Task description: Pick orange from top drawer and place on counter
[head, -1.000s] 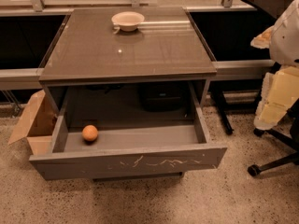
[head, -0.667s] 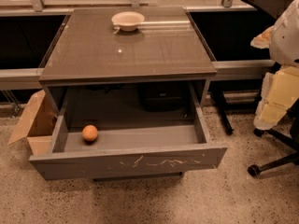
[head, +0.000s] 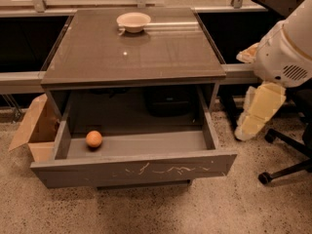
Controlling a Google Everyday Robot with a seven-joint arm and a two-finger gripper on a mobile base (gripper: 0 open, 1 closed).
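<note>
The orange (head: 94,139) lies in the left part of the open top drawer (head: 136,168), near its left wall. The drawer is pulled far out and its scratched front panel faces me. The counter (head: 131,48) is the glossy brown top of the cabinet above it. My arm enters from the right edge, with a white joint (head: 285,57) and a cream lower part hanging down. My gripper (head: 245,129) is at its low end, right of the drawer's right wall, well away from the orange and holding nothing that shows.
A shallow cream bowl (head: 133,21) stands at the back of the counter. An open cardboard box (head: 34,130) sits on the floor to the left of the cabinet. An office chair base (head: 287,167) stands on the floor at the right. Dark shelving runs behind.
My arm has swung left and slightly down, bringing the cream lower part closer to the drawer's right side. The orange, drawer and bowl have not moved.
</note>
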